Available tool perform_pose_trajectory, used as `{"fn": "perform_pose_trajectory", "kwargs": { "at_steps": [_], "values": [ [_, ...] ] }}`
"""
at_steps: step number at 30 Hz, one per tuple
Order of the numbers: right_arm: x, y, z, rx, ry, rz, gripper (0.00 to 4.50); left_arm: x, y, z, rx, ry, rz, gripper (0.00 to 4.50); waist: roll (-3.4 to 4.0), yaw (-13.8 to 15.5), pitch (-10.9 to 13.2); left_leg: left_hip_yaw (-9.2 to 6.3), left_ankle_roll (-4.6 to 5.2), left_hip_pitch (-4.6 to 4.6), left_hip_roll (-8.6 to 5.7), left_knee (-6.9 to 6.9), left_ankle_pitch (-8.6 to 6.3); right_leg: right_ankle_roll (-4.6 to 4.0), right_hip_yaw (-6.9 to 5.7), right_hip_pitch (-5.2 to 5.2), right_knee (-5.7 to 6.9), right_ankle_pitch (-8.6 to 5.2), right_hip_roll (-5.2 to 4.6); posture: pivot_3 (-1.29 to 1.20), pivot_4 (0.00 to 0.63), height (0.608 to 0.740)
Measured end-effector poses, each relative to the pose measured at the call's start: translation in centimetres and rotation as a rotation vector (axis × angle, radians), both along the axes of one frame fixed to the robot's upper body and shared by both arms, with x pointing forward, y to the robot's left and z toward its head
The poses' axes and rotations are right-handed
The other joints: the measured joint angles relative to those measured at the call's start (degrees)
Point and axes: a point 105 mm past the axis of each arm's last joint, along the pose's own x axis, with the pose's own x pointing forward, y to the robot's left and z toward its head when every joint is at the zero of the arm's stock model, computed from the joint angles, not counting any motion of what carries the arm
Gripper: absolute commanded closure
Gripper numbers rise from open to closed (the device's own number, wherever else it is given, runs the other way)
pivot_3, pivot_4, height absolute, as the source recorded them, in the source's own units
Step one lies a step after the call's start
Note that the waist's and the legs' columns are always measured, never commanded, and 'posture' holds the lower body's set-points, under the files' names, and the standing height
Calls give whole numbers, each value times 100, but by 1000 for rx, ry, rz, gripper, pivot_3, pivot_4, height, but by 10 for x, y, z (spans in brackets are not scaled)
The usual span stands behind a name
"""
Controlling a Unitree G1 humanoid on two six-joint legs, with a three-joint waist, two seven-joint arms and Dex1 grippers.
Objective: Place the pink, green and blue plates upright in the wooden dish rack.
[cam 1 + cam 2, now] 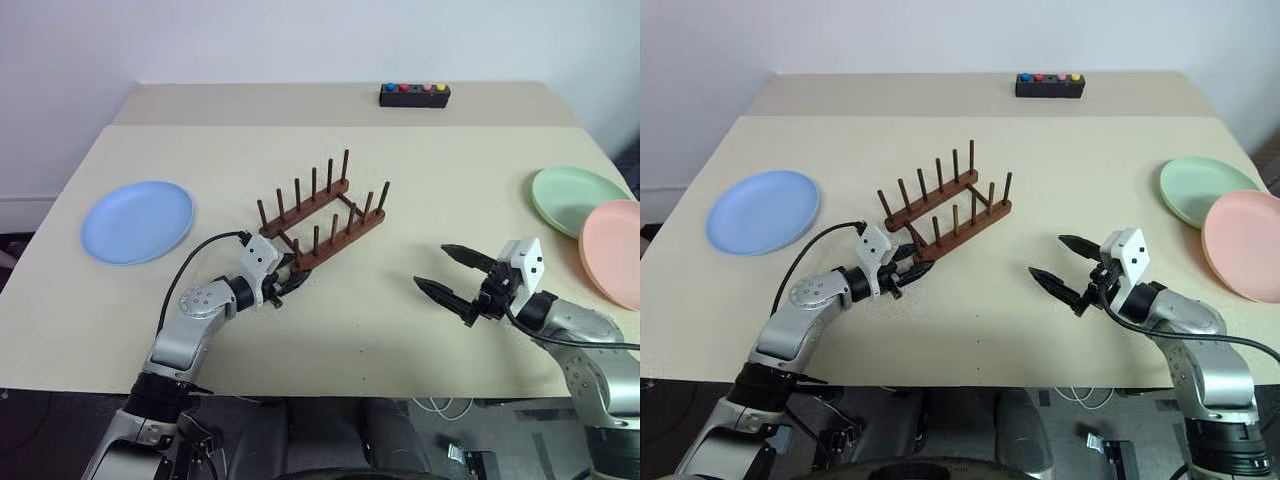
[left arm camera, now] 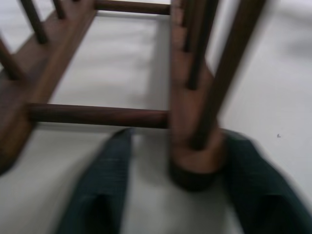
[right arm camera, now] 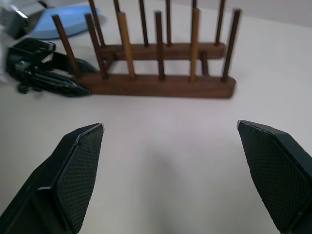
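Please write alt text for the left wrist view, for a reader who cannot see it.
The left gripper has its two dark fingers on either side of the near end of one rail of the wooden dish rack, on a beige table. A crossbar runs to the other rail, and thin pegs rise from both.

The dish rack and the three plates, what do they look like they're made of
Dish rack: dark brown wood, probably stained, with round dowel pegs and a smooth, low-sheen surface. Blue plate, green plate and pink plate: likely plastic, with flat, even pastel colour and a matte look without glare; matte-glazed ceramic can't be ruled out.
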Motion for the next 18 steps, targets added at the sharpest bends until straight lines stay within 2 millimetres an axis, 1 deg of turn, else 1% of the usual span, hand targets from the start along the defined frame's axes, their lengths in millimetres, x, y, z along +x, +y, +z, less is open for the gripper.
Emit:
{"fn": "perform_pose_trajectory", "kwargs": {
  "at_steps": [1, 5, 8, 12, 15, 18],
  "values": [
    [0, 0, 0, 0, 1, -5, 0, 1, -2, 3, 3, -19, -12, 3731, 0, 2, 0, -1, 0, 0, 0, 0, 0, 0, 0, 0, 0, 0, 1, 0, 150, 734],
    [-4, -2, -4, -4, 18, -23, 0, 3, -6, 1, 31, -29, -63, 3717, 3, 31, -2, -1, 0, 1, -1, 2, 0, -1, -1, 4, -1, -1, 0, 0, 150, 734],
    [-9, -3, -6, -21, 36, -26, 0, 6, -13, 2, 41, -23, -144, 3717, 3, 55, -2, -1, 0, -1, -3, 9, 0, -14, -2, 7, -2, -8, -1, 0, 150, 734],
    [-13, -7, -7, -38, 54, -41, 0, 5, -30, 6, 41, -17, -294, 3717, 2, 24, -1, -1, 0, -2, -2, 3, 0, -7, -2, 6, -4, -5, -2, 0, 150, 734],
    [-14, -6, -9, -48, 62, -54, 0, 18, -46, 9, 93, -20, -413, 3717, 0, 70, 0, -11, 0, -5, -4, 9, 1, -3, -14, 6, -1, -2, 2, 0, 150, 734],
    [-17, 1, -5, -56, 50, -57, 0, 28, -63, 10, 133, -42, -494, 3717, -6, 21, 3, -10, 1, -12, -4, 6, 0, 5, -13, 4, -11, 1, -1, 0, 150, 734]
  ]
}}
